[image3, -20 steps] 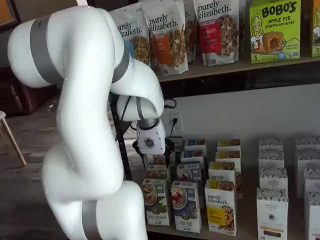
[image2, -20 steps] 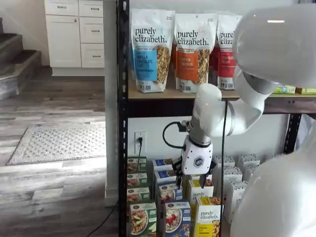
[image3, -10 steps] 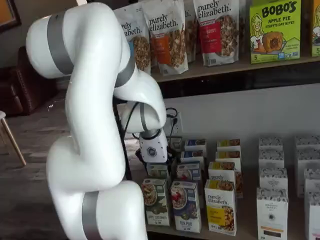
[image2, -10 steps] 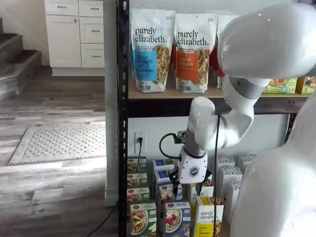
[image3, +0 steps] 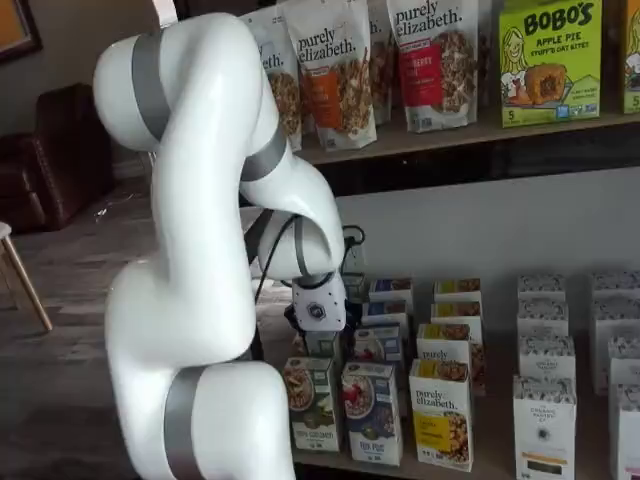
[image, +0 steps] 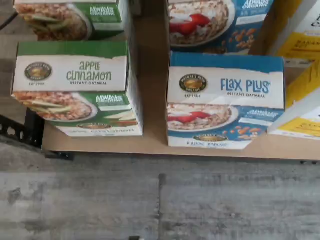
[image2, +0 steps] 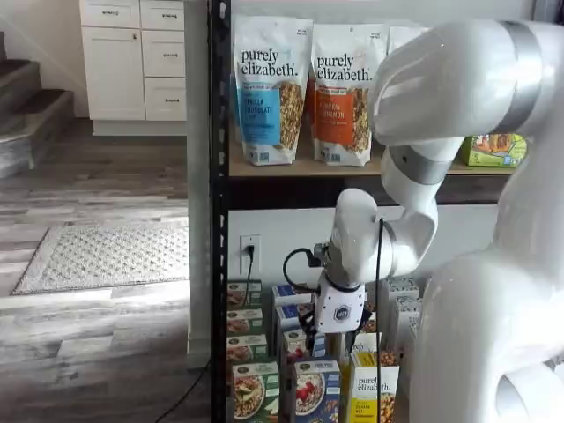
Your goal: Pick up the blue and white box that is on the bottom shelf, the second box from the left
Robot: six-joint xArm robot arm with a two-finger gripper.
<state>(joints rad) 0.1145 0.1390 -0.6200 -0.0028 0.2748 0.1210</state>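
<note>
The blue and white box (image: pixel 225 107), lettered "Flax Plus", stands at the front of its row on the bottom shelf (image: pixel 152 145). It shows in the wrist view, seen from above. In both shelf views it is the front box (image2: pixel 315 392) (image3: pixel 372 412) beside the green one. My gripper (image2: pixel 337 339) hangs low over the rows behind it, above the box tops, its black fingers spread and open with nothing between them. In a shelf view the gripper (image3: pixel 320 332) has its fingers partly hidden among the boxes.
A green "Apple Cinnamon" box (image: pixel 75 87) stands to one side of the target and a yellow "purely elizabeth" box (image2: pixel 372 392) to the other. More boxes fill the rows behind. A black rack post (image2: pixel 218 264) stands at the left. Bags (image2: pixel 269 88) fill the upper shelf.
The arm has come down and shifted a little in the shelf views, bringing the gripper lower toward the box tops. The fingers stay spread.
</note>
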